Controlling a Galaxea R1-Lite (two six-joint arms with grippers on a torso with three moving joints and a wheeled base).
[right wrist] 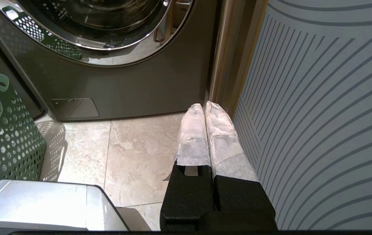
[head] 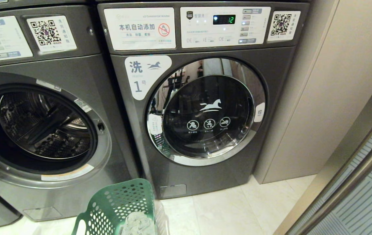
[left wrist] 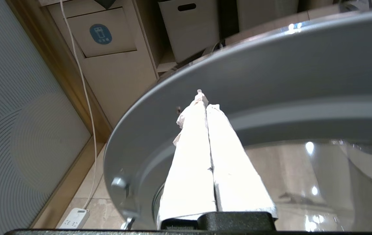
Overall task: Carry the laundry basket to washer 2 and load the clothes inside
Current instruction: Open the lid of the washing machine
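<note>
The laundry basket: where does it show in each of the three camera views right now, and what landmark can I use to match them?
Head view: the laundry basket sits at the bottom edge, left of centre, on the floor before the two washers.
Left wrist view: not in it.
Right wrist view: its holed side and a loop handle show at the left edge.
Shared landmark: the closed washer marked 1, whose chrome door ring also shows in the right wrist view.

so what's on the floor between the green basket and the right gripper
In the right wrist view, pale floor tile and a grey metal object show between the laundry basket and the right gripper, whose jaws are shut. The washer marked 1 stands behind that stretch.
</note>
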